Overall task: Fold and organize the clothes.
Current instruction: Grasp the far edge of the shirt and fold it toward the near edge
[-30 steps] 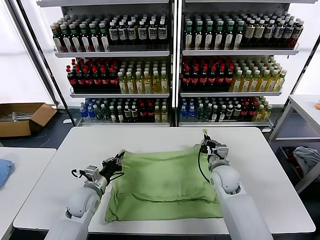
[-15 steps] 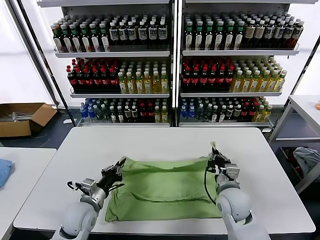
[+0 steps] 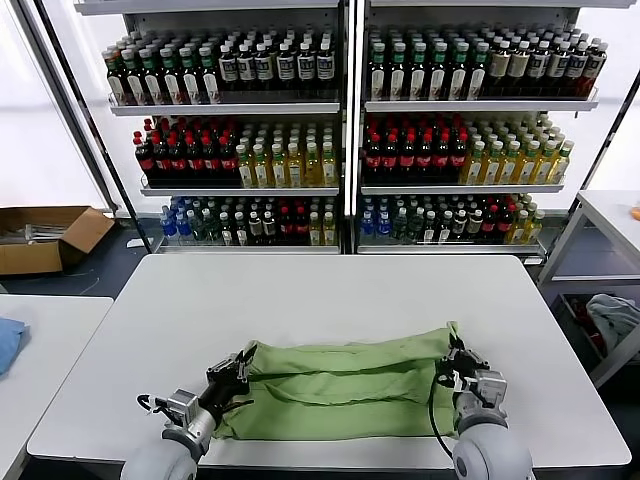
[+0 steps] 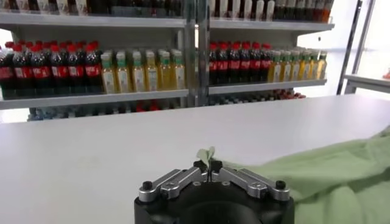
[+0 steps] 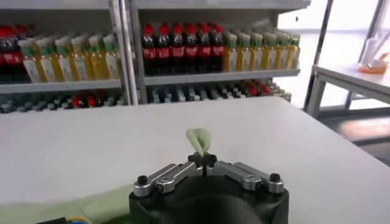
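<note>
**Green shirt pinched at both ends near the bench's front edge**

Green fabric sits clamped in both of our end effectors. Our left end effector (image 4: pixel 209 164) has its fingers closed together on a small tuft of the shirt (image 3: pixel 345 385), and the cloth trails away from it across the white bench (image 3: pixel 330 290). In the head view this left end effector (image 3: pixel 240 365) is low over the bench toward the front left corner, holding the shirt's left upper corner. Our right end effector (image 5: pixel 203 159) is likewise clenched on a little fold of green that sticks up between its fingertips; in the head view the right end effector (image 3: pixel 453 352) is toward the front right corner, holding the shirt's right upper corner.

Between the two grips the shirt lies as a long, narrow band, folded over itself with creases running along its length, close to the bench's front edge. Only plain green cloth shows.

Behind the bench's far edge stand shelves (image 3: pixel 345 105) packed with bottles. A cardboard box (image 3: pixel 45 235) sits on the floor beyond the left side.
</note>
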You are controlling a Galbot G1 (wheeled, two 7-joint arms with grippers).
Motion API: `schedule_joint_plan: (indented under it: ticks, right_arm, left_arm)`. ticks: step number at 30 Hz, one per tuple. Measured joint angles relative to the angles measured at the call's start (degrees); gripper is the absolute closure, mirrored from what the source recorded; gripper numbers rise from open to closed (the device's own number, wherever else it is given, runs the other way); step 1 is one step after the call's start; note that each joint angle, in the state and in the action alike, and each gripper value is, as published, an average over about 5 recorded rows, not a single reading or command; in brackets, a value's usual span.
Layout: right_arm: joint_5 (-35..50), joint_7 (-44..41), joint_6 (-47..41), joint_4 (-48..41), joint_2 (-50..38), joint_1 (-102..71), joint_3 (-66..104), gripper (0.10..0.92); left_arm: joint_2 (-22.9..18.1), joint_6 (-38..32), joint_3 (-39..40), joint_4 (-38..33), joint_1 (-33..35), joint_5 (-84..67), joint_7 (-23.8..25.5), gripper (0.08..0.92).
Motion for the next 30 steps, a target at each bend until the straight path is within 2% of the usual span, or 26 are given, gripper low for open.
schedule_joint_plan:
  ticks: [30]
  right_arm:
    - [-3.0,1.3,3.2,0.3,1.5,-7.9,0.0,0.918]
  left_arm:
    - [-0.7,-0.7,-1.4,-1.6,4.4,3.6,0.8,0.91]
